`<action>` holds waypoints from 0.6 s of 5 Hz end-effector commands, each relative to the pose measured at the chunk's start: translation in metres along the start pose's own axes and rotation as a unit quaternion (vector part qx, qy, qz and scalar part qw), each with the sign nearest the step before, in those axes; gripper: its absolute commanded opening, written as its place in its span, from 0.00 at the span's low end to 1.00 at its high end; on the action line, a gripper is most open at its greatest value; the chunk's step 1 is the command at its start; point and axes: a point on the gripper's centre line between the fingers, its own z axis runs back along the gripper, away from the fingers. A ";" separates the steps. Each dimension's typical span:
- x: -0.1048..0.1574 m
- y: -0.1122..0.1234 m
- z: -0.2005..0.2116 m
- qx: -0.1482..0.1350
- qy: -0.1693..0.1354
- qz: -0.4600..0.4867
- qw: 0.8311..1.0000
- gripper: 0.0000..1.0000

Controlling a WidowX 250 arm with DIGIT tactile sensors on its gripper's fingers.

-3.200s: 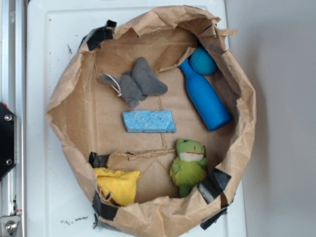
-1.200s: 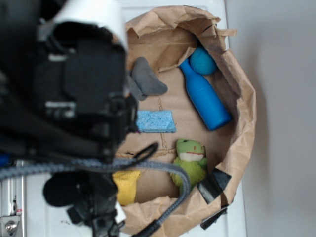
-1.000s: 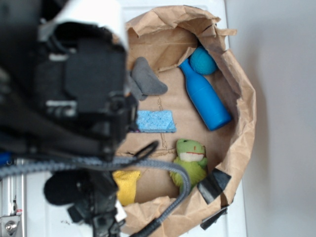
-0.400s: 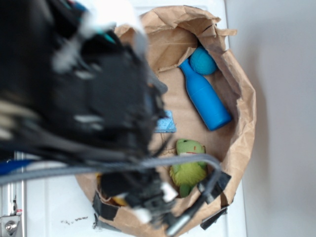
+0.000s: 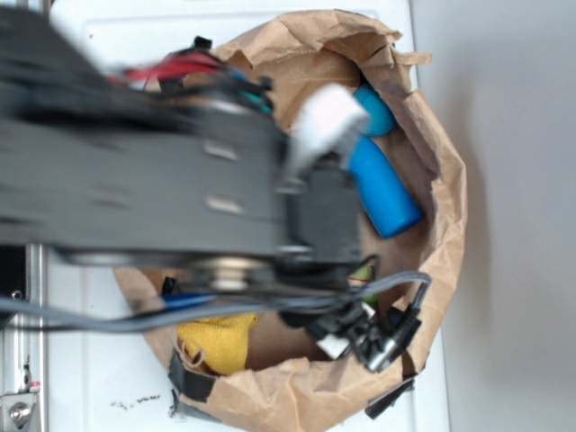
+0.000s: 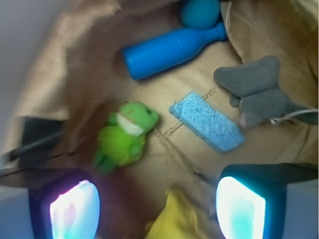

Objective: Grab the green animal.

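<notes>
Jaws spread wide, empty; the green animal [image 6: 127, 133] lies ahead and left of centre, lengthwise on a diagonal.

Robot lab bench, white tabletop [image 5: 108, 396], taped paper-bag bin [image 5: 432, 162] at centre (toys inside), metal rail [image 5: 20, 360] at 8 o'clock

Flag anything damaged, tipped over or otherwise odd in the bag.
The blue bottle lies on its side beside a blue ball. The paper bag has a torn, crumpled rim patched with black tape. The green frog looks intact.
</notes>
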 end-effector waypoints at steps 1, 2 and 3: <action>0.022 -0.010 -0.019 -0.045 0.000 -0.020 0.999 1.00; 0.027 -0.008 -0.022 -0.056 0.004 -0.009 0.998 1.00; 0.028 0.003 -0.008 -0.066 0.009 0.001 0.998 1.00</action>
